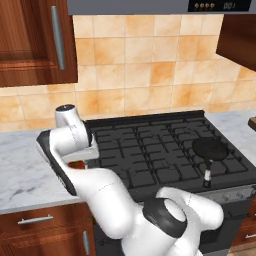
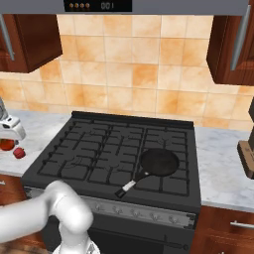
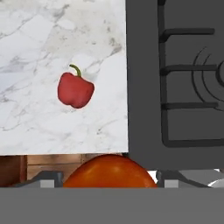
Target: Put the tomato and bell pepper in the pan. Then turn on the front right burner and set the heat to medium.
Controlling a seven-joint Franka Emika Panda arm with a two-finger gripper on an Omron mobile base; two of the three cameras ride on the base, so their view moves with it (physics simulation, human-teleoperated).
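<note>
Hovering low over the marble counter, the gripper stood with its jaws closed on the tomato; squeezing squarely across that round ball seemed wise.

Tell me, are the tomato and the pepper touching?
Apart. The hand view shows bare marble between the bell pepper and the tomato.
</note>
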